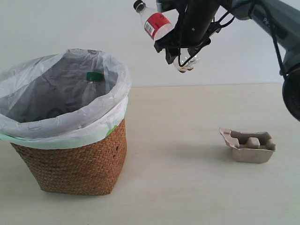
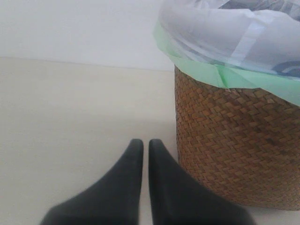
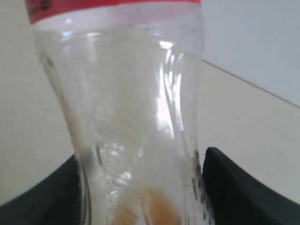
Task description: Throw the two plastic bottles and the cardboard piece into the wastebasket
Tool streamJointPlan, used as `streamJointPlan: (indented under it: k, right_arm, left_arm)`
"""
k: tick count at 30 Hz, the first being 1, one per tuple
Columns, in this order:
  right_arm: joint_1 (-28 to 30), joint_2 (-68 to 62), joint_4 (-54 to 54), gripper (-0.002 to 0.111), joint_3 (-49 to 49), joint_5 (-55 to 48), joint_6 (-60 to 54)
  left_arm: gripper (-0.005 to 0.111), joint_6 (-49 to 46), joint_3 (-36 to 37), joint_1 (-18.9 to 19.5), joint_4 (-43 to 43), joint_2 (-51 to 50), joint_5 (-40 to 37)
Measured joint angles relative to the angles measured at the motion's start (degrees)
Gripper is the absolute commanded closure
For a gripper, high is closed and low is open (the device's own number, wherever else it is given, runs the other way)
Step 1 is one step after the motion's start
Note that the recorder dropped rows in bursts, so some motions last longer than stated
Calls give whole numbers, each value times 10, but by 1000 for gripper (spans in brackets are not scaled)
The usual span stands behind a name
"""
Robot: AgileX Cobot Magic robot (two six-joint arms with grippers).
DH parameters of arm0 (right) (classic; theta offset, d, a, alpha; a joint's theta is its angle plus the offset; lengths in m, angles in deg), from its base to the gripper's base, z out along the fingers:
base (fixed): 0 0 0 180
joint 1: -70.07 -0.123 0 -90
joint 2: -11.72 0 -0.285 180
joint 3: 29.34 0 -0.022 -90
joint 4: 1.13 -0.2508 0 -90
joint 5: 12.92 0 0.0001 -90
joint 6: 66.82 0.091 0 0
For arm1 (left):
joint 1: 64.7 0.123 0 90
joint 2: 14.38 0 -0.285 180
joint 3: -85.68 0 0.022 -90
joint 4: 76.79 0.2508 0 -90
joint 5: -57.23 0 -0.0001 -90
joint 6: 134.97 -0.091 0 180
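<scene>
My right gripper [image 1: 183,52] hangs high at the back, to the right of the wastebasket [image 1: 75,161], shut on the black-capped bottle [image 1: 157,22] with the red label. The cap points up and left toward the basket. In the right wrist view the clear bottle body [image 3: 136,117] fills the space between the two black fingers [image 3: 234,183]. The green-capped bottle [image 1: 93,79] lies inside the bag-lined basket. The cardboard piece [image 1: 248,146] rests on the table at the right. My left gripper [image 2: 142,146] is shut and empty, raised beside the wicker wall [image 2: 234,145]; it does not show in the exterior view.
The white bag liner [image 1: 110,101] folds over the basket rim with a green band below it. Bare beige table [image 1: 178,187] stretches between the basket and the cardboard piece. A plain white wall stands behind.
</scene>
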Motion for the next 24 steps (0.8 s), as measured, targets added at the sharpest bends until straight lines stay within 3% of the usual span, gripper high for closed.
streamJointPlan:
  k: [15, 24]
  right_arm:
    - [0, 115, -9, 108, 144, -2, 0]
    - [0, 264, -9, 108, 331, 45, 1]
  left_arm:
    - [103, 0, 0, 0, 0, 0, 0]
    - [103, 0, 0, 0, 0, 0, 0]
